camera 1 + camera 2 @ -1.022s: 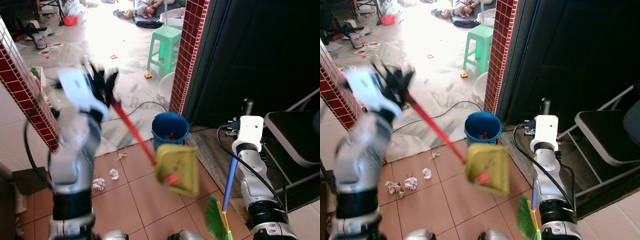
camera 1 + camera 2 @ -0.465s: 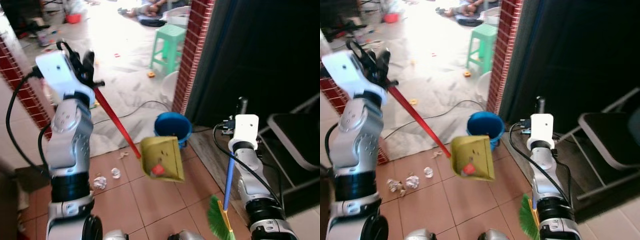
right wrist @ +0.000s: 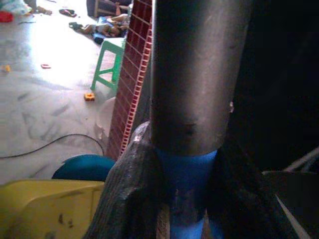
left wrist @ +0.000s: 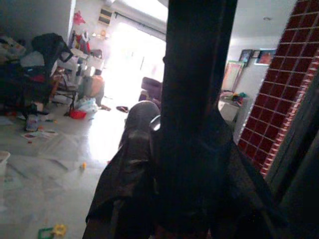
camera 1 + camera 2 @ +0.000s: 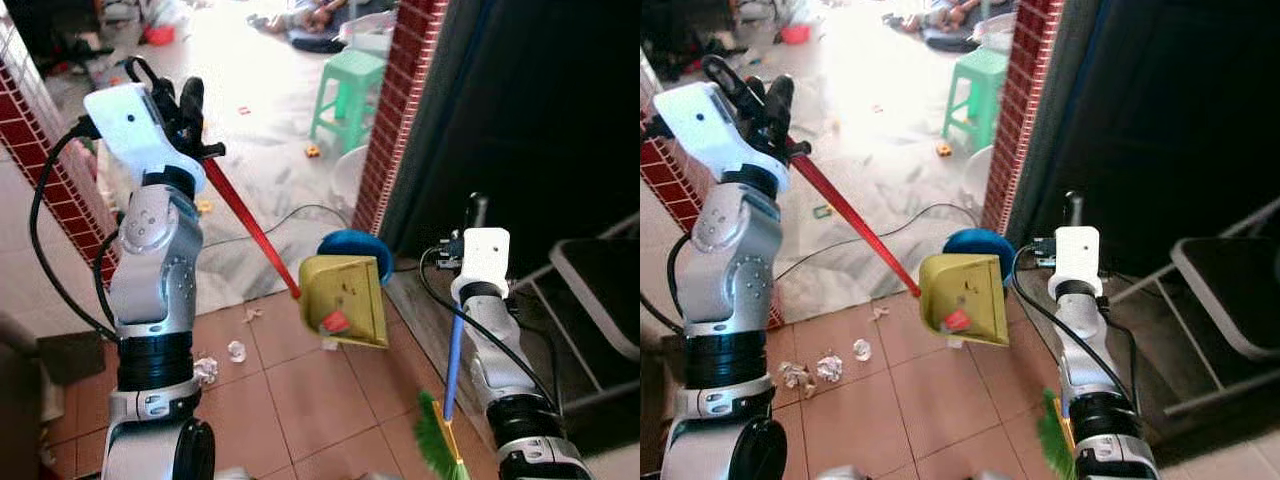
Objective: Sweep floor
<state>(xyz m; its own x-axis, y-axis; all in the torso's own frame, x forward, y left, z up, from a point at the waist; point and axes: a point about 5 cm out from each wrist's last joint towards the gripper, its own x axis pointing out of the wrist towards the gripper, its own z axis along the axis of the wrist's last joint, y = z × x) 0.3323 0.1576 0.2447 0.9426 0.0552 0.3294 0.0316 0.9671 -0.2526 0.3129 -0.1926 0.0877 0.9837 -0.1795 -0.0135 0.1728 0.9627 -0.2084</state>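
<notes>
Just behind the dustpan (image 5: 345, 298) sat the bucket (image 5: 345, 244); left gripper (image 5: 188, 115) clenched its red handle (image 5: 250, 233), right gripper (image 5: 472, 215) gripped the broom (image 5: 448, 395).

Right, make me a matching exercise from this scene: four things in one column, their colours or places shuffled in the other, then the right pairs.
Things:
1. dustpan
2. bucket
3. stool
4. broom

Colour or place:
A. green, standing on the pale floor beyond the brick pillar
B. blue, on the floor behind the dustpan
C. yellow, held in the air on a red handle by the left gripper
D. blue handle and green bristles, held by the right gripper

Pairs: 1-C, 2-B, 3-A, 4-D
</notes>
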